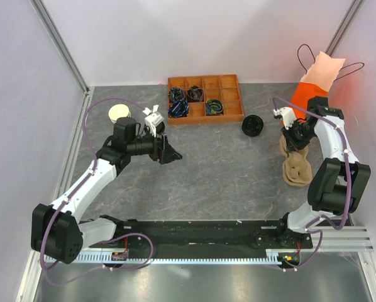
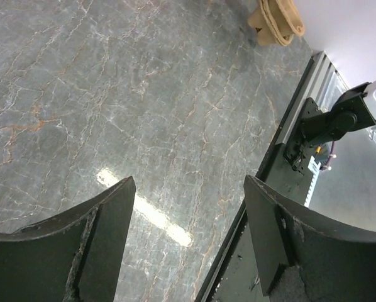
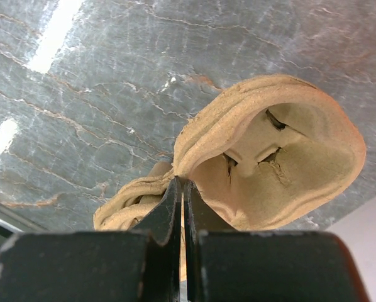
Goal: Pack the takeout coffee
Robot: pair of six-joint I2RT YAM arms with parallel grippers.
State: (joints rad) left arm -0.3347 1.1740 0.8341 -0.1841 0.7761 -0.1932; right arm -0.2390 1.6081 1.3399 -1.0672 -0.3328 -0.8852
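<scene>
Now my right gripper [image 3: 183,186] pinches the tan moulded-pulp carrier [image 3: 270,157] by its rim, the black-lidded paper cup [image 1: 252,126] lies just to its left in the top view, and my spread left gripper [image 1: 169,153] is farther off.

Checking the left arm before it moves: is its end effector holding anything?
No, the left end effector stands open in the left wrist view, with only the table showing in its gap.
</scene>
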